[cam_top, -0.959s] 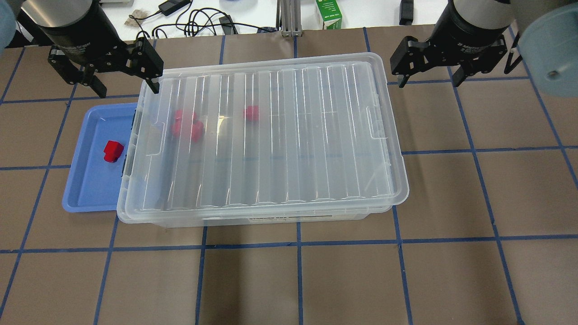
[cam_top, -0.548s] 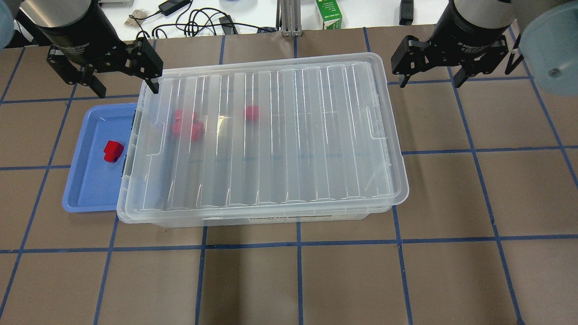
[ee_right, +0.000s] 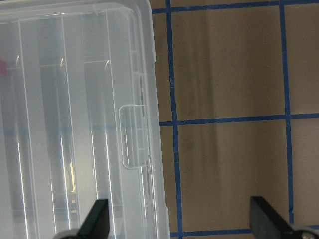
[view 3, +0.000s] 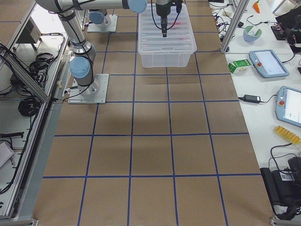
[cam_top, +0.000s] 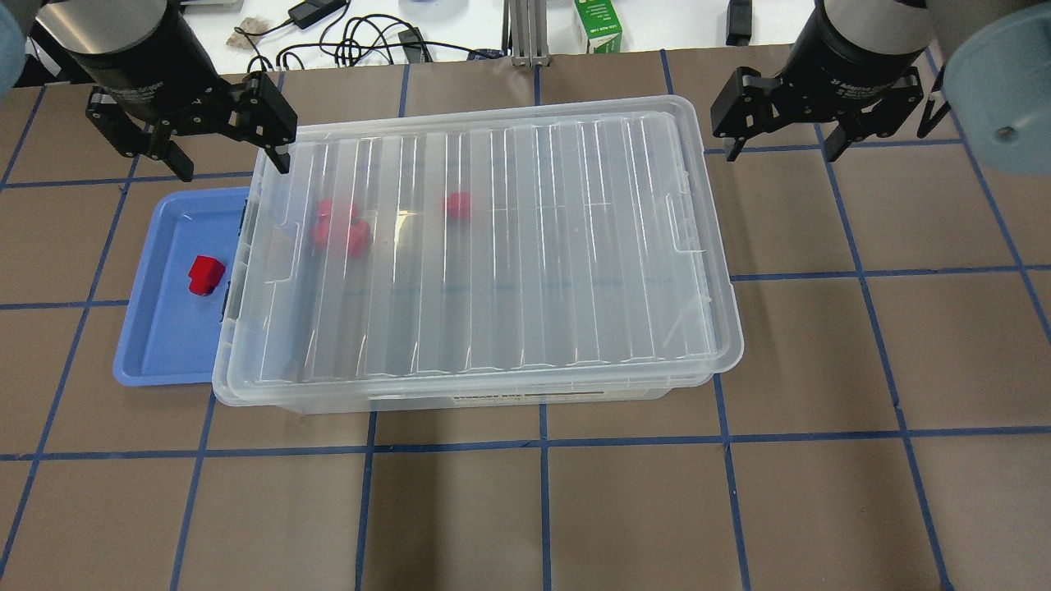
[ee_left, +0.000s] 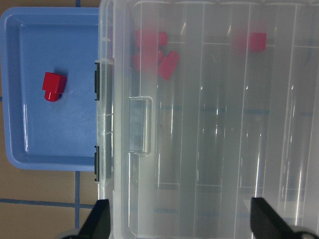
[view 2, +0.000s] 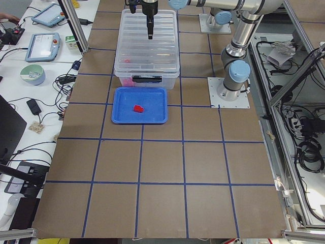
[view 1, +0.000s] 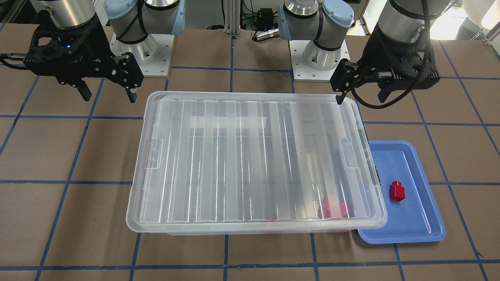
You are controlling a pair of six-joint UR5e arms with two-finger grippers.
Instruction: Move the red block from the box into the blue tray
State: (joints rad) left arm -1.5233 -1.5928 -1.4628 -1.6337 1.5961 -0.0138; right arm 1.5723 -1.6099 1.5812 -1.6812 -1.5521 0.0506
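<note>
Bright red block (cam_top: 205, 274), blue tray (cam_top: 168, 336), clear ribbed box (cam_top: 534, 271), brown table (cam_top: 821, 509) crossed by blue gridlines.

Right gripper (cam_top: 780, 150), black body: white print "2F Adaptive", the rest unclear. Left gripper (cam_top: 234, 168): similar print, only "Adaptive" faintly legible. Box (cam_top: 534, 287), label strip (cam_top: 525, 397) on front wall: unreadable. Green carton (cam_top: 597, 25): print illegible.

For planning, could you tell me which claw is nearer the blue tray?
Left: the left claw hovers near the blue tray; the right claw hovers across the box from it.
</note>
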